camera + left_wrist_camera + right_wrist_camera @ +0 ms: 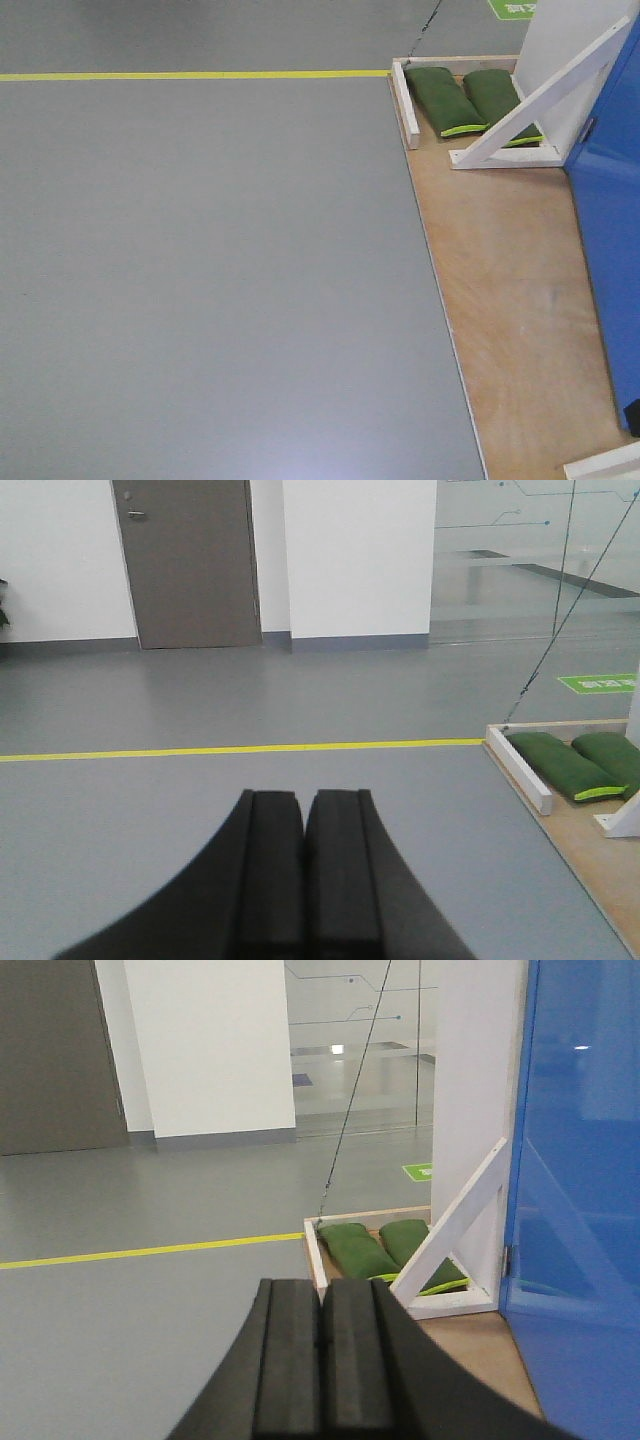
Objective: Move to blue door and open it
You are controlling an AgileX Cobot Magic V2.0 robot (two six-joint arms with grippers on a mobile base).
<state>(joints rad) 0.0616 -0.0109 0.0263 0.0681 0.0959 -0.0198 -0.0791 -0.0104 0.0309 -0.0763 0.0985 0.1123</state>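
The blue door (pixel 612 230) is a glossy blue panel at the right edge of the front view, standing on a wooden platform (pixel 510 290). It fills the right side of the right wrist view (pixel 580 1180); its handle is out of view. My left gripper (pixel 304 802) is shut and empty, pointing over grey floor, with the door out of its view. My right gripper (pixel 322 1290) is shut and empty, some way short of the door, which lies ahead to its right.
A white panel with a diagonal white brace (pixel 530 100) stands left of the door. Two green sandbags (pixel 465 100) lie on the platform behind a white rail (pixel 404 100). A yellow floor line (pixel 190 75) crosses the grey floor. A grey room door (pixel 190 560) is far off.
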